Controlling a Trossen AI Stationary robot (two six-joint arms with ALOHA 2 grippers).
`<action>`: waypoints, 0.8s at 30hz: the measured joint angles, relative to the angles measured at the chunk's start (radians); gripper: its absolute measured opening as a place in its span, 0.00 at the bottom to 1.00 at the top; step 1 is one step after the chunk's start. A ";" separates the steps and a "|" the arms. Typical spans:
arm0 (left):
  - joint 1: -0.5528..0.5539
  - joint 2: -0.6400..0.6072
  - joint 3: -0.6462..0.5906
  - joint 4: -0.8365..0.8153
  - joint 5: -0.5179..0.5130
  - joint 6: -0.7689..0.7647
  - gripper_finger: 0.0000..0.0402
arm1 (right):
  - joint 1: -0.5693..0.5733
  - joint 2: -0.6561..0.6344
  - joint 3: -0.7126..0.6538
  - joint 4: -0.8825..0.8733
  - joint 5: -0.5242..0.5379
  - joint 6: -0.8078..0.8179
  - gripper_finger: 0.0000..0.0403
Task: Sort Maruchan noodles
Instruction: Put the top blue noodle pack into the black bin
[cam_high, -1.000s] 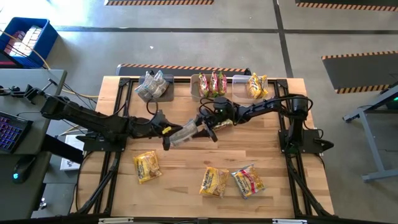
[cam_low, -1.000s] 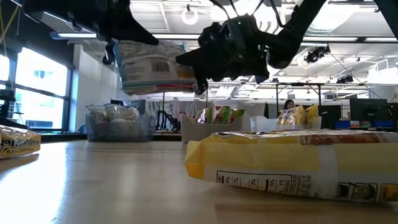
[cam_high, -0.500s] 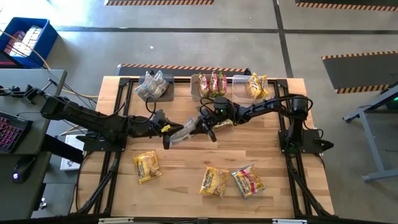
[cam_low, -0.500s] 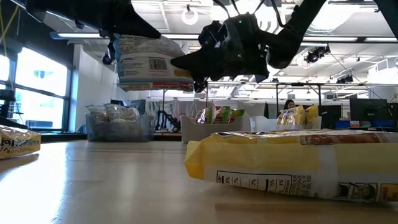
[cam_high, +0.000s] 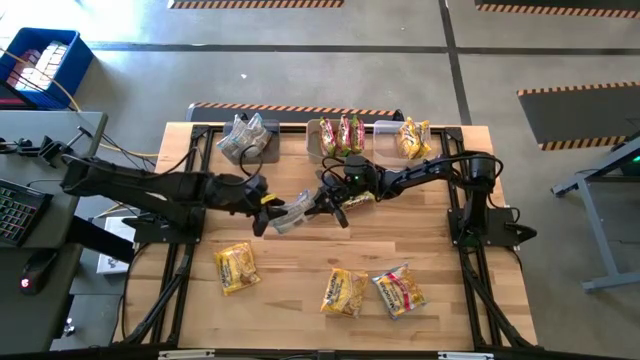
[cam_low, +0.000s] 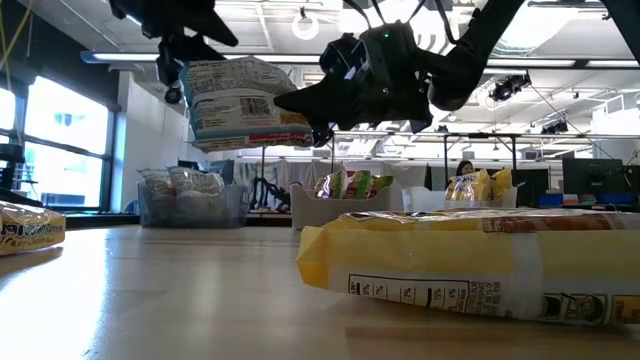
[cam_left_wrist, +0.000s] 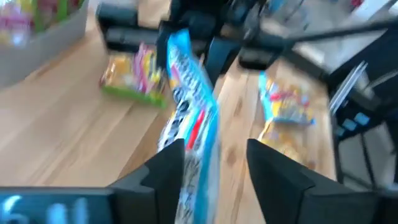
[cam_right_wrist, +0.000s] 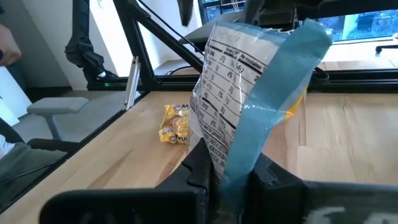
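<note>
A silvery Maruchan noodles packet with blue edges (cam_high: 290, 213) hangs in the air over the middle of the table, also seen in the low view (cam_low: 245, 100). My right gripper (cam_high: 318, 205) is shut on the end toward the table's right. My left gripper (cam_high: 263, 210) is open, with its fingers (cam_left_wrist: 165, 171) on either side of the packet's other end (cam_left_wrist: 189, 134); I cannot tell whether they touch it. Three yellow packets (cam_high: 236, 267) (cam_high: 343, 292) (cam_high: 399, 291) lie flat near the front edge. My right gripper pinches the packet's blue-edged end (cam_right_wrist: 239, 158) between its two fingers (cam_right_wrist: 198, 167). The fingers come nearly level from the table's right side. The packet sticks out beyond them toward the left arm, tilted on edge and lifted clear of the table.
Three bins stand along the far edge: one with silvery packets (cam_high: 245, 138), one with green and red packets (cam_high: 342, 134), one with yellow packets (cam_high: 411, 138). Another packet, yellow, pink and green, lies on the wood beneath my right gripper, between the bins and the front packets. A big yellow packet (cam_low: 470, 260) fills the low view's foreground.
My left gripper has let go of the packet, opened, risen and drawn back a little toward the table's left. My right gripper has shut on the packet's other end and stayed in place. The packet remains in the air, nearly where it was.
</note>
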 joint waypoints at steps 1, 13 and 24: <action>0.009 0.009 0.025 -0.052 0.016 0.000 0.43 | 0.000 0.000 0.000 0.000 0.000 0.000 0.05; 0.146 0.231 0.221 -0.228 0.270 0.126 0.53 | 0.001 0.000 -0.001 -0.002 -0.004 -0.003 0.05; 0.209 0.354 0.413 -0.442 0.300 0.315 0.53 | 0.000 0.001 0.000 -0.001 0.005 -0.024 0.05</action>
